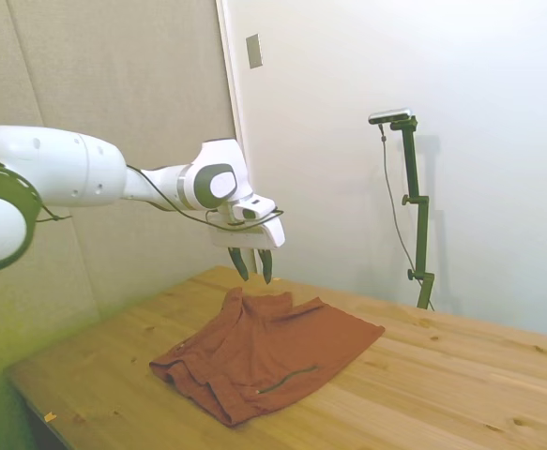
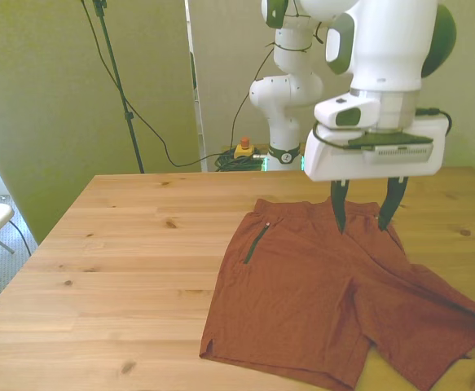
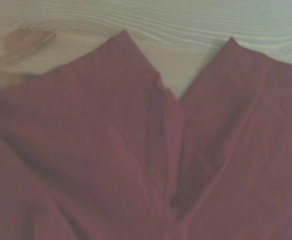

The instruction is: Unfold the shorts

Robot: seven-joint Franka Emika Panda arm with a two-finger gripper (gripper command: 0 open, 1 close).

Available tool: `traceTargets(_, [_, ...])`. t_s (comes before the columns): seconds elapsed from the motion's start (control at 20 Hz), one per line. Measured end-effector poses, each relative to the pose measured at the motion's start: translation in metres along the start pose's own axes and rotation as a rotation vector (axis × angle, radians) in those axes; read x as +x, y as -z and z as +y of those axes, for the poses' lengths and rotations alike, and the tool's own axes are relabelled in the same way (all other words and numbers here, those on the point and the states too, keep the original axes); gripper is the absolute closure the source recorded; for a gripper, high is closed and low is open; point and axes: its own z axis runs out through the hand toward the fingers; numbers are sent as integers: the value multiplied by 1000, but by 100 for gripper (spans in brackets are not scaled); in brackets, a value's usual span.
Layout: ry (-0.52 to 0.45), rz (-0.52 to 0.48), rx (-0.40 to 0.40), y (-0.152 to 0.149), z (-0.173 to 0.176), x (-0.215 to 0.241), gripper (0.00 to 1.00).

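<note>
Rust-red fabric: the shorts (image 2: 327, 301) lie spread on the wooden table (image 2: 131, 261), waistband toward the far edge, both legs laid out and splitting at the crotch in the wrist view (image 3: 135, 165). A dark zip pocket line shows near the waistband on the front view's left. The gripper (image 2: 367, 213) hangs above the shorts near the waistband, fingers spread wide apart, holding nothing, clear of the cloth (image 1: 264, 352). No brand, label or writing legible on shorts or arm.
</note>
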Motion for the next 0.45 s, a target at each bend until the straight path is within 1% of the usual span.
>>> traceTargets(0.25, [16, 0, 23, 53, 57, -42, 0])
traceTargets(0.45, [42, 4, 36, 81, 113, -82, 0])
